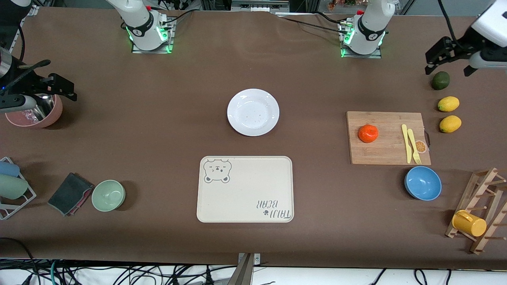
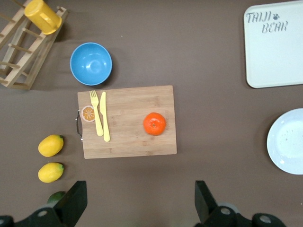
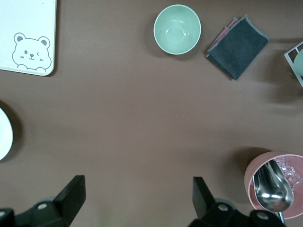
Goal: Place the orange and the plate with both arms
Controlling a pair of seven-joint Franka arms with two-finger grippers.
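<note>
A: Nearest us, we've got the bear-print tray (image 1: 245, 189); past it the plate (image 1: 253, 112) sits bare at mid-surface.

B: And we see the orange (image 1: 368, 133) on the cutting board (image 1: 388, 137), toward the left arm's end.

A: Left end effector (image 1: 446, 59) hangs wide over the avocado (image 1: 440, 80); right end effector (image 1: 59, 88) hangs wide over the pink pot (image 1: 35, 111).

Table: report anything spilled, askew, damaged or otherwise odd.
Nothing stands out. The orange sits whole on the cutting board, the plate lies flat and bare, the tray lies square. The left gripper, open, hangs over the avocado; the right gripper, open, over the pink pot.
</note>
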